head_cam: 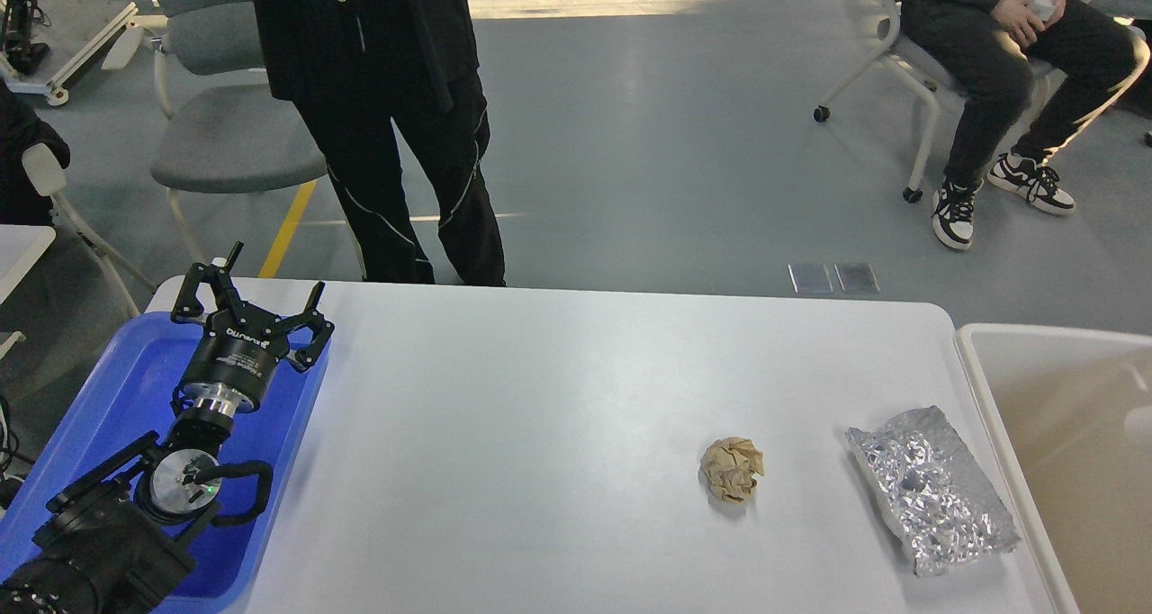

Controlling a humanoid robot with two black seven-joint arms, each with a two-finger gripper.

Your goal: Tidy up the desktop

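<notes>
The white desktop (540, 416) fills the middle of the head view. A crumpled brown paper ball (732, 468) lies on it to the right of centre. A crumpled sheet of silver foil (931, 488) lies near the right edge, apart from the ball. My left gripper (255, 294) is open and empty, held over the far right corner of the blue tray (126, 380), far from both items. My right gripper is out of view.
A cream-white bin (981, 389) stands against the desktop's right edge, with a pale blurred shape (1138, 425) inside it at the frame edge. A person in black (387, 128) stands at the far edge. Chairs and a seated person (1008, 47) are behind.
</notes>
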